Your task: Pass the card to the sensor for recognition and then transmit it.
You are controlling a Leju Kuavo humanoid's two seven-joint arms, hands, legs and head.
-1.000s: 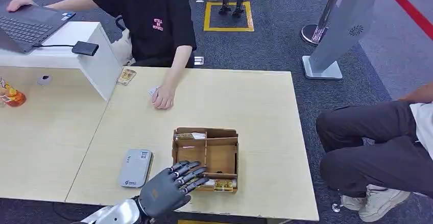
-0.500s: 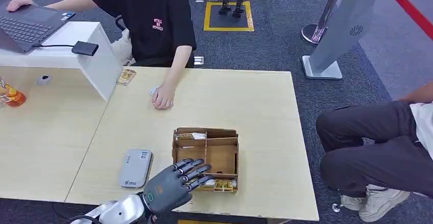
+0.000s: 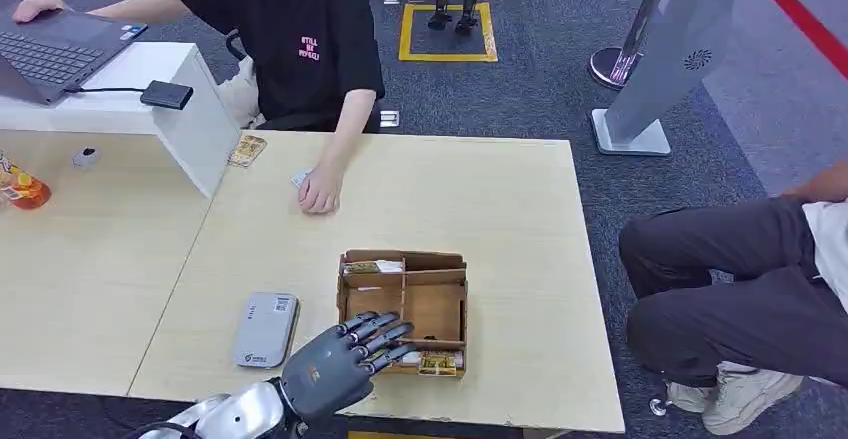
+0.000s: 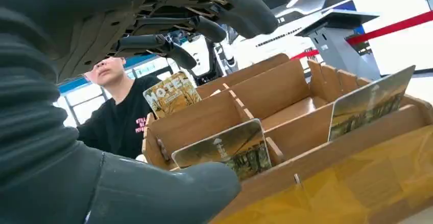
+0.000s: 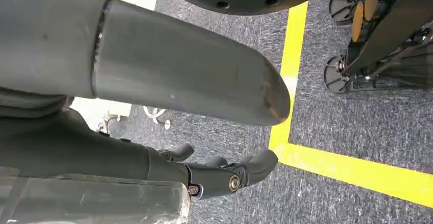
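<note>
Your left hand (image 3: 335, 359) hovers with fingers spread and empty over the near left corner of the brown cardboard divider box (image 3: 440, 304), the yellow printed card (image 4: 227, 150) standing on edge just beyond them, long axis left-right; the grey flat sensor (image 3: 266, 329) lies just left.

Brown cardboard box (image 3: 430, 294), grey sensor (image 3: 266, 329), pale wood table (image 3: 480, 199), yellow-printed card (image 3: 437, 363).
</note>
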